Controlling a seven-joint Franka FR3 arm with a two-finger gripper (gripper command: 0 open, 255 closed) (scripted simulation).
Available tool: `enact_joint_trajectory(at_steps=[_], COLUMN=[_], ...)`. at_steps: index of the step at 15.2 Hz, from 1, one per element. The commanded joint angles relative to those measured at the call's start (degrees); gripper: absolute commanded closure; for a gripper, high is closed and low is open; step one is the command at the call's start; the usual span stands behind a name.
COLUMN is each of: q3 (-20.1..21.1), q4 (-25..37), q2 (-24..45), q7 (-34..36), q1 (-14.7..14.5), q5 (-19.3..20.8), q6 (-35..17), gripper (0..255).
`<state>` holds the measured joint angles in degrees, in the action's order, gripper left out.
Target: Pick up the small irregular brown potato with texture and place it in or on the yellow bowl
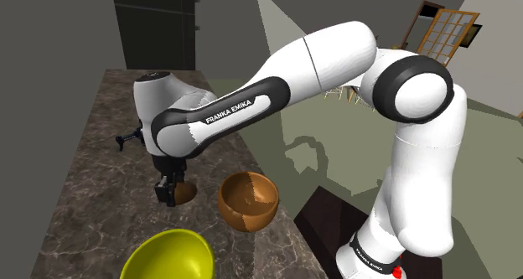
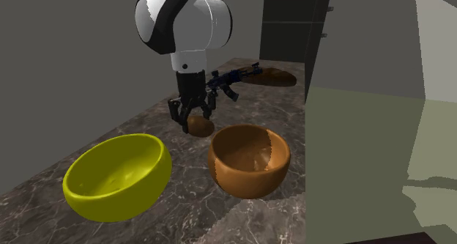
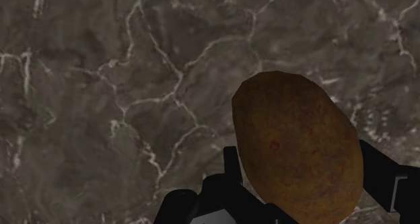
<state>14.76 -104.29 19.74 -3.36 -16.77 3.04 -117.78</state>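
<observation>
Dark veined marble worktop point(image 1: 92, 152), grey walls, a tall dark cabinet point(image 1: 155, 26) at the back. The gripper point(image 2: 193, 121) is right down at the surface, its black fingers narrowed onto the potato point(image 3: 296, 148). From the wrist view they press against both of its flanks, so I read that as a grip on the potato. The potato itself sits low, at or barely off the marble; I can't tell which.

Now the lift: straight up first, I'd say, and high enough to clear a rim before any sideways travel. That lumpy skin could roll between the pads.

Just beside it stands the brown wooden bowl point(image 2: 245, 180), the wrong one. The yellow bowl point(image 2: 124, 191) waits near, towards the second exterior view's lower left, with bare marble between. Behind the gripper lies a dark rifle-shaped object point(image 2: 227, 81), so backing off that way is tight. The worktop's edge runs just past the brown bowl, so the carry should stay inboard.
</observation>
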Motion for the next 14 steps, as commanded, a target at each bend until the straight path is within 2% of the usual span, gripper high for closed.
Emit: enact_joint_trajectory(at_steps=[1, 14], q3=[0.1, 0.4], q4=[0.4, 5.9], q2=[-0.8, -4.3], q7=[-0.1, -0.5], q1=[0.1, 0.3], q5=[-0.2, -1.2], q6=[1.2, 10.0], gripper=[255, 255])
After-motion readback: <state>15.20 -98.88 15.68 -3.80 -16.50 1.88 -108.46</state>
